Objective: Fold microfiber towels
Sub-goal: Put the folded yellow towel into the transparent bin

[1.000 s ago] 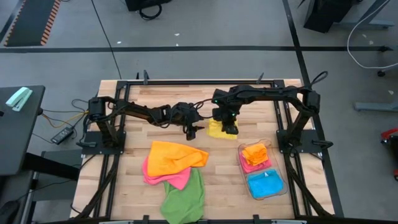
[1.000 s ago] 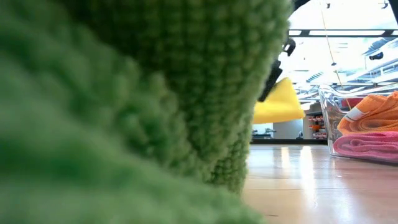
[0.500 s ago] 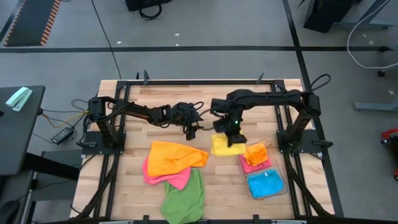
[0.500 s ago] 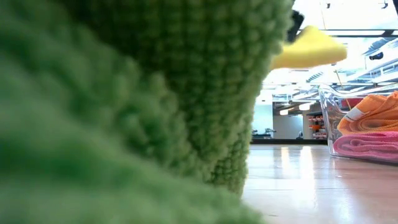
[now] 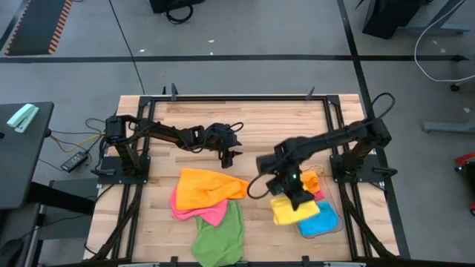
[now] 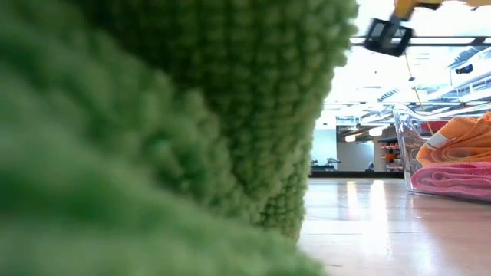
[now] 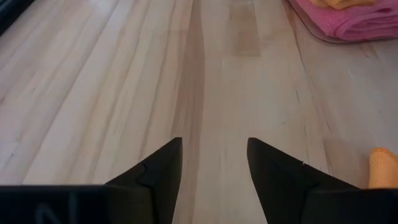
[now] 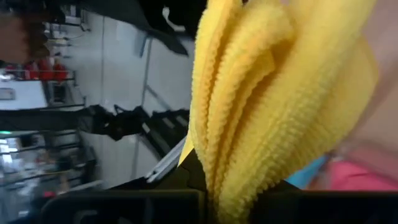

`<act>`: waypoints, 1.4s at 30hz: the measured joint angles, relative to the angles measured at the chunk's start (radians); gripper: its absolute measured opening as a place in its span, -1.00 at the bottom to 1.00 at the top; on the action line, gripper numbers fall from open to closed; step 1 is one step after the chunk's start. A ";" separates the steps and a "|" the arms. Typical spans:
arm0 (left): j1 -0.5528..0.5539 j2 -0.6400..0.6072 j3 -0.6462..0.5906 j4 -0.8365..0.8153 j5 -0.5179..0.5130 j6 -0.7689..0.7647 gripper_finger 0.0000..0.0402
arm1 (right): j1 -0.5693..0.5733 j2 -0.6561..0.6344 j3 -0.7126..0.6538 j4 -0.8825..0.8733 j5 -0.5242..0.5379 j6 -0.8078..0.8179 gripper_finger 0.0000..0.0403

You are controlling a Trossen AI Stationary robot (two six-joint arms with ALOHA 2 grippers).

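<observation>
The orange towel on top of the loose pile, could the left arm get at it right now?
Probably yes. The left gripper hangs open and empty just beyond the orange towel, with bare table between them. The right gripper, shut on the yellow towel, is off by the bin.

A blurred green towel point(image 6: 153, 138) fills and blocks most of the low view

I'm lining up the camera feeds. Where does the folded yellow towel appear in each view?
High view: yellow towel, held by the right tool over the clear bin.
Low view: only a yellow sliver at the top edge.
Left wrist view: not in it.
Right wrist view: fills the middle.
Shared landmark: the pink towel in the bin.
</observation>
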 joint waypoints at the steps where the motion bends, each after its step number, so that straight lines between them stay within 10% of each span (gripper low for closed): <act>1: 0.000 0.000 0.000 -0.005 0.000 0.000 -0.05 | 0.021 -0.008 -0.026 0.017 -0.010 0.037 -0.86; 8: 0.000 0.000 -0.001 -0.031 0.000 0.000 -0.07 | 0.107 -0.175 -0.275 0.313 -0.026 0.345 -0.87; 14: 0.001 0.000 -0.001 -0.032 -0.001 -0.003 -0.08 | 0.168 -0.393 -0.492 0.441 0.160 0.413 -0.87; 19: 0.004 0.000 -0.001 -0.030 -0.001 -0.003 -0.10 | 0.223 -0.495 -0.605 0.530 0.051 0.453 -0.87; 35: 0.021 0.000 -0.001 -0.049 -0.010 0.010 -0.14 | 0.231 -0.395 -0.695 0.693 0.033 0.459 -0.87; 42: 0.022 0.000 -0.001 -0.063 -0.010 0.027 -0.13 | 0.288 -0.390 -0.695 0.697 0.196 0.633 -0.79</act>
